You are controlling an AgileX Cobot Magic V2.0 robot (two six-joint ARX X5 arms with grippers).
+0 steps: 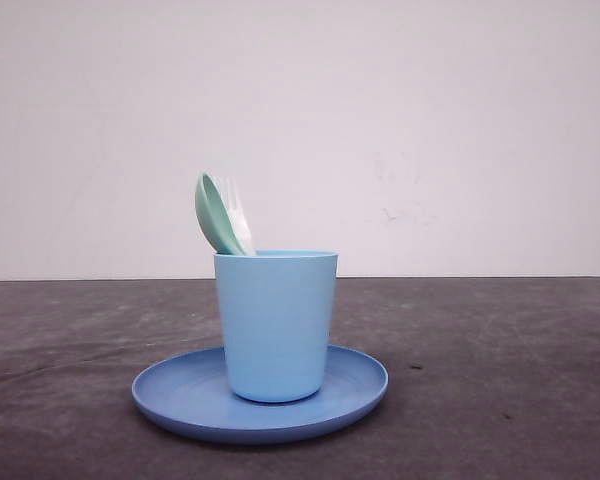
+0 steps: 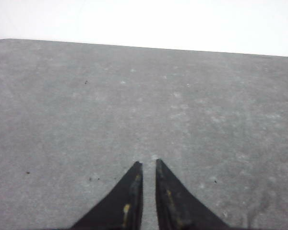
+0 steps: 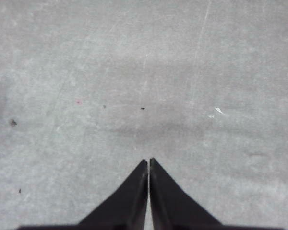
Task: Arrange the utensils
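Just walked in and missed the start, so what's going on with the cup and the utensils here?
Nothing is being handled right now. The mint-green spoon and the white fork stand together in the light blue cup, leaning to the left, and the cup sits upright on the round blue plate on the dark table. The left gripper and the right gripper are each over bare tabletop, fingers close together and holding nothing. The utensils look already organized.

Front cam: low, near tabletop level, facing wall. Both wrist cams: close above, angled down at bare tabletop, the shared surface.
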